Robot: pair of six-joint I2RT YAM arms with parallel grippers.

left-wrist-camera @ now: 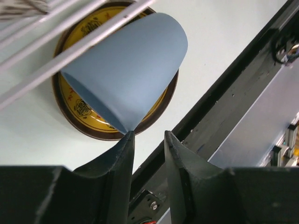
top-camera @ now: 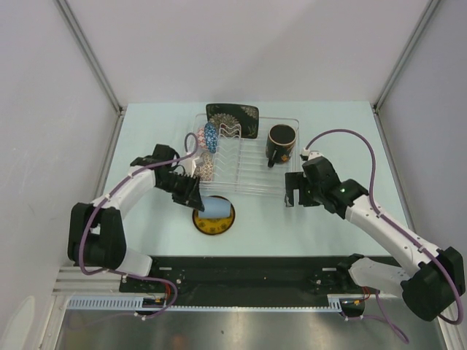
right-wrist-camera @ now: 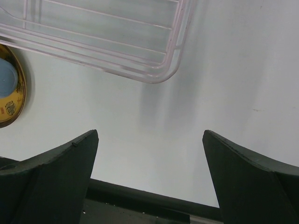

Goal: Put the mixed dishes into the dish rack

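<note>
The pale blue cup (left-wrist-camera: 126, 70) lies tilted on the small yellow dark-rimmed plate (left-wrist-camera: 81, 109), on the table in front of the dish rack (top-camera: 248, 191). My left gripper (left-wrist-camera: 148, 135) is open a little; one fingertip (left-wrist-camera: 127, 137) touches the cup's lower edge, and nothing sits between the fingers. In the rack stand the blue patterned bowl (top-camera: 210, 135), the beige patterned bowl (top-camera: 206, 166) and the dark mug (top-camera: 281, 143). The black floral square plate (top-camera: 232, 117) is at the rack's back edge. My right gripper (right-wrist-camera: 149, 140) is wide open over bare table by the rack's front right corner (right-wrist-camera: 156, 74).
Rack wires (left-wrist-camera: 70, 42) cross the upper left of the left wrist view, close over the cup. The black rail (top-camera: 248, 266) at the table's near edge runs on the near side of both grippers. White walls close in the table on the left, right and back.
</note>
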